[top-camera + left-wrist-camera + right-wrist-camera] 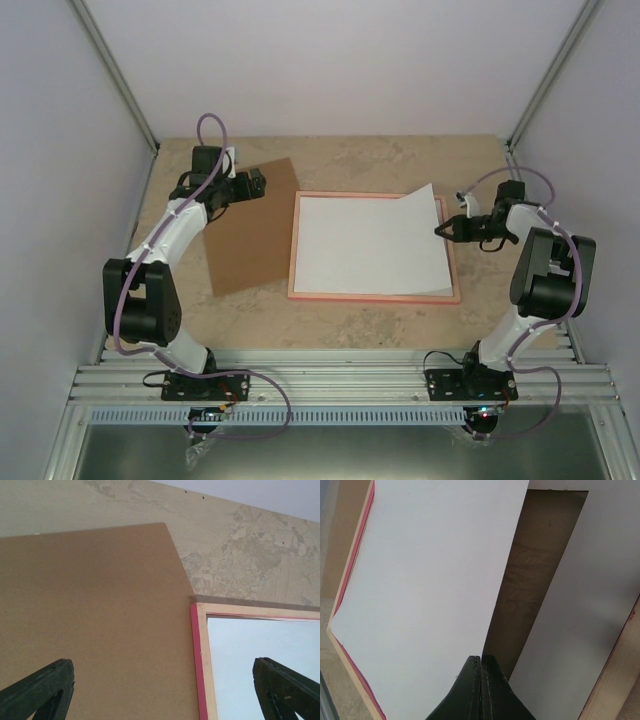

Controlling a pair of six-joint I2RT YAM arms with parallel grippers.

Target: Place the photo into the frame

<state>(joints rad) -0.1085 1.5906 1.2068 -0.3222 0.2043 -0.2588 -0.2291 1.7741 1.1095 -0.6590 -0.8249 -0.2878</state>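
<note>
The pink frame [375, 297] lies flat at the table's middle. The photo [370, 245] lies in it white back up, its right edge lifted. My right gripper [443, 229] is shut on that right edge. In the right wrist view the fingers [481, 657] pinch the white sheet [430, 590]; under it a white mat [590, 605] with a brown window shows, and the frame's pink edge [357, 540] runs at the left. My left gripper [252, 185] is open and empty above the brown backing board. In the left wrist view the left gripper [165, 700] straddles the frame's left rail [197, 670].
The brown backing board [250, 235] lies left of the frame, touching its corner; it fills most of the left wrist view [90, 610]. Grey walls with metal posts close in the back and sides. The arm bases sit on a rail at the near edge.
</note>
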